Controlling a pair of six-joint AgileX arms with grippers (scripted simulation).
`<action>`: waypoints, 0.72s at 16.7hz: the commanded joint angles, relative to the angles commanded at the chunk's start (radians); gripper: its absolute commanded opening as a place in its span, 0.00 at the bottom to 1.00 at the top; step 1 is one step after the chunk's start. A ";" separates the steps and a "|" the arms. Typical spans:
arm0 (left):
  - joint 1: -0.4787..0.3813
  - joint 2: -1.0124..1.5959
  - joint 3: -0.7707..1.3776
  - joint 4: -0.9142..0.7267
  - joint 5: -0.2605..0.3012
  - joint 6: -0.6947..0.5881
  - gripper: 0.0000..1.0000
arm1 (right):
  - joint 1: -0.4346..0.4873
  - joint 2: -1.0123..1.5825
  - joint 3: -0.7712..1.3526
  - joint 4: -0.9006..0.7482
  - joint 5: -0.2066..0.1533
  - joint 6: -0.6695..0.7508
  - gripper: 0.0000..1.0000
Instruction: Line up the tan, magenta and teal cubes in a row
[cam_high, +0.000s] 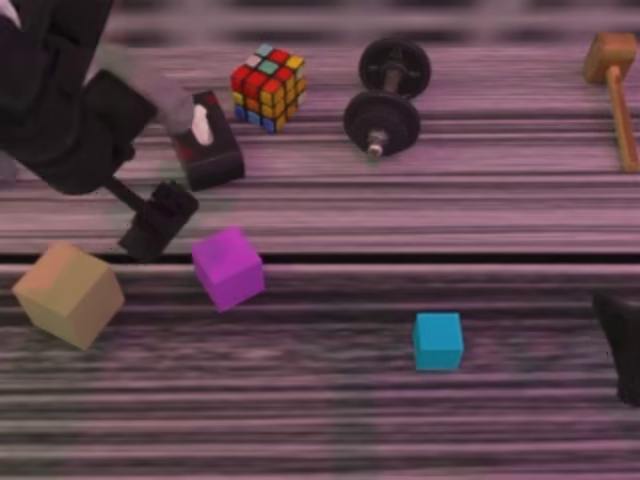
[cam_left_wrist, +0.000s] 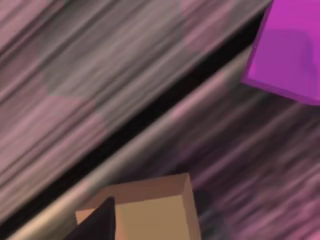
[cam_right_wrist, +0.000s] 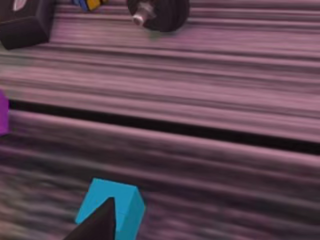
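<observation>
The left gripper (cam_high: 158, 222) hangs in the upper left of the top view, between the tan cube (cam_high: 68, 294) and the magenta cube (cam_high: 229, 267), a little above both. I cannot tell how wide its jaws stand; nothing shows in them and they touch neither cube. In the left wrist view only 1 dark fingertip (cam_left_wrist: 97, 222) shows, in front of the tan cube (cam_left_wrist: 150, 207), with the magenta cube (cam_left_wrist: 287, 47) off at the upper right corner.

The right gripper (cam_high: 620, 345) sits at the right edge of the top view, mostly cut off, well apart from the teal cube (cam_high: 438, 340). Its jaws cannot be made out either. The right wrist view shows 1 dark fingertip (cam_right_wrist: 100, 225) before the teal cube (cam_right_wrist: 112, 205).

The tan cube lies at the left edge, turned at an angle. The magenta cube is near it to the right, also turned. The teal cube lies square, right of centre and lower.

A black box (cam_high: 207, 142) stands just above the left gripper, near it. A puzzle cube (cam_high: 268, 86), a dumbbell (cam_high: 388, 95) and a mallet (cam_high: 618, 90) lie along the top of the frame, well apart from the 3 cubes.

A dark seam crosses the worktop (cam_high: 330, 420) just above the cubes. The lower part of the worktop is bare, and so is the stretch between magenta and teal.
</observation>
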 joint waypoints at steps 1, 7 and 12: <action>-0.018 0.088 0.072 -0.049 0.000 0.024 1.00 | -0.043 -0.077 -0.061 0.047 0.001 -0.028 1.00; -0.098 0.488 0.416 -0.257 -0.001 0.134 1.00 | -0.281 -0.429 -0.304 0.265 0.011 -0.152 1.00; -0.118 0.578 0.505 -0.303 -0.003 0.160 1.00 | -0.352 -0.507 -0.352 0.320 0.015 -0.180 1.00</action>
